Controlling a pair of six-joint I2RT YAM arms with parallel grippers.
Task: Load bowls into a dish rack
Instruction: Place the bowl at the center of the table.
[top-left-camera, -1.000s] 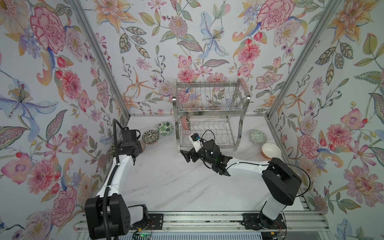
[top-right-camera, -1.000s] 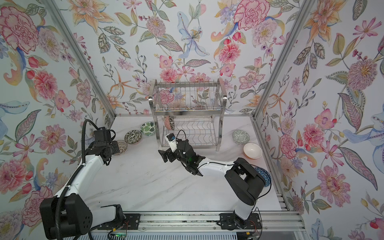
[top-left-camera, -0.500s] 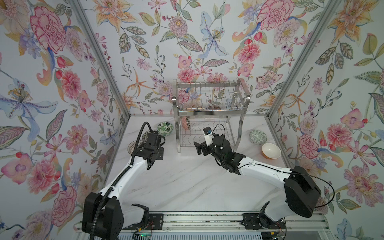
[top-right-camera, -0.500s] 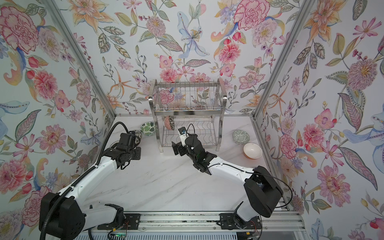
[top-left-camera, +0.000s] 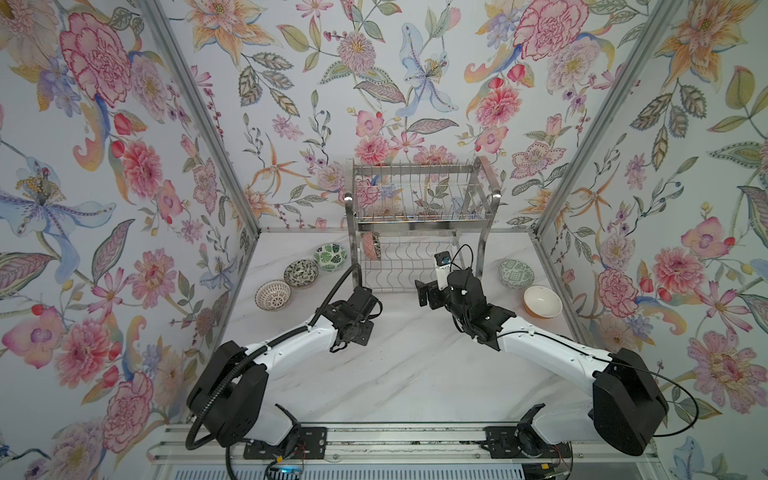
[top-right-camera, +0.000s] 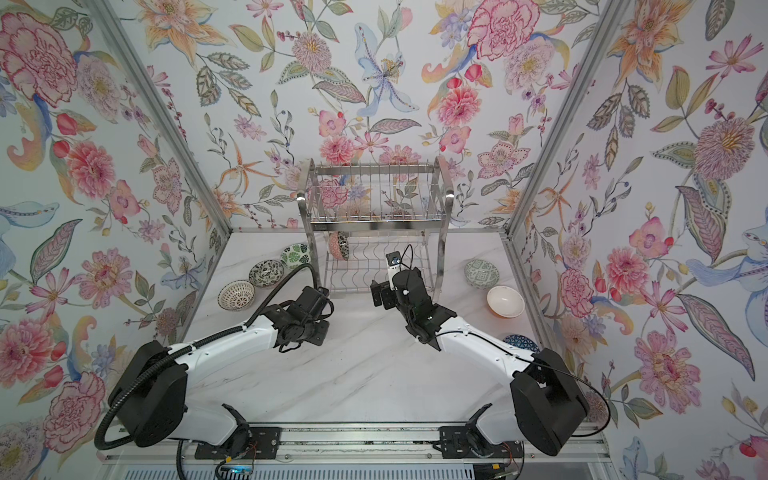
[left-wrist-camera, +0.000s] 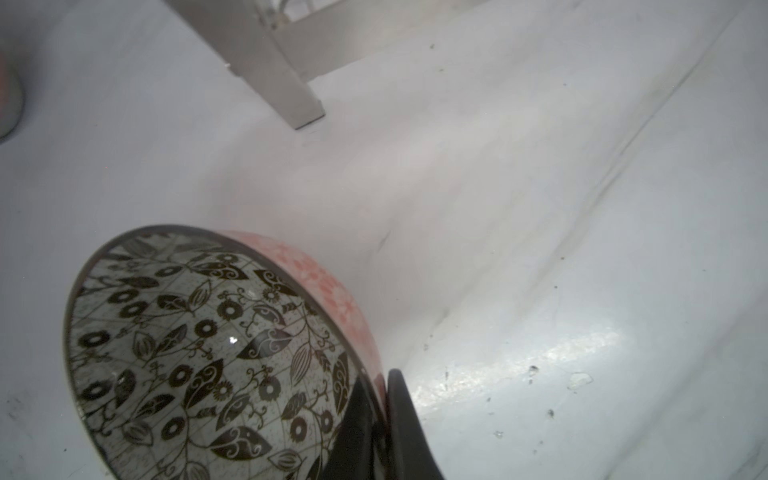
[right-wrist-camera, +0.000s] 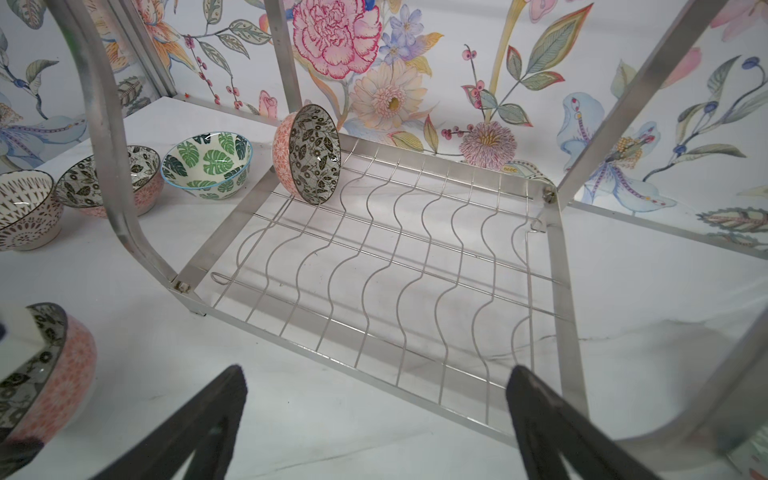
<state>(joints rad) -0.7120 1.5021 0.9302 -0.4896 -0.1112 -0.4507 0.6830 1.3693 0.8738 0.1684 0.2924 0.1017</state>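
Both arms have swung toward the rack (right-wrist-camera: 557, 257); my left gripper (left-wrist-camera: 376, 399) pinches a bowl (left-wrist-camera: 208, 353) by the rim for slotting upright ahead; right gripper (right-wrist-camera: 378, 374) spread, empty.

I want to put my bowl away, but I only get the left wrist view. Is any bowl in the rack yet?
Observer: Yes, one racked bowl, flowery like your held bowl, stands on edge at the left end of the rack's lower tier.
Operator: What's the other arm doing?
Observer: The right end effector is open and empty, facing the lower tier.
Operator: How many bowls are on the table?
Observer: Six show: leaf bowl, floral bowl and striped bowl left of the rack; green bowl, white bowl and a blue bowl, half hidden by the right arm, on the right.
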